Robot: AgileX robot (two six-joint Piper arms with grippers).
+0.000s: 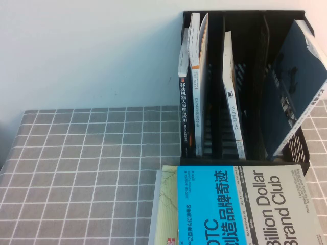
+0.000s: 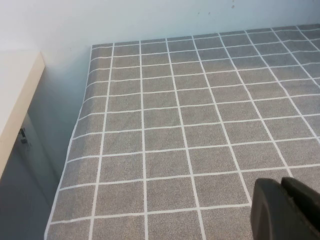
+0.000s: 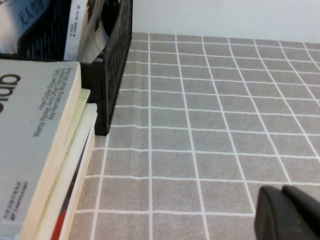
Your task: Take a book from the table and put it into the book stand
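Above table (image 2: 175,125), both pincers (image 2: 287,210) (image 3: 290,215) empty.

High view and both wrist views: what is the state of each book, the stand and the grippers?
the book: flat, topmost of a stack, not gripped.
pale yellow-green book: flat underneath it.
the book stand: upright on the table, several books inside.
dark navy book: leaning in the stand's rightmost slot.
left gripper: over bare cloth, holding nothing.
right gripper: beside the stack, holding nothing.

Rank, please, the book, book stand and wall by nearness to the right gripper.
Right gripper, over the table, right wrist view:
1. book, lying flat nearby
2. book stand, behind it
3. wall, farthest back
Left gripper: over table.
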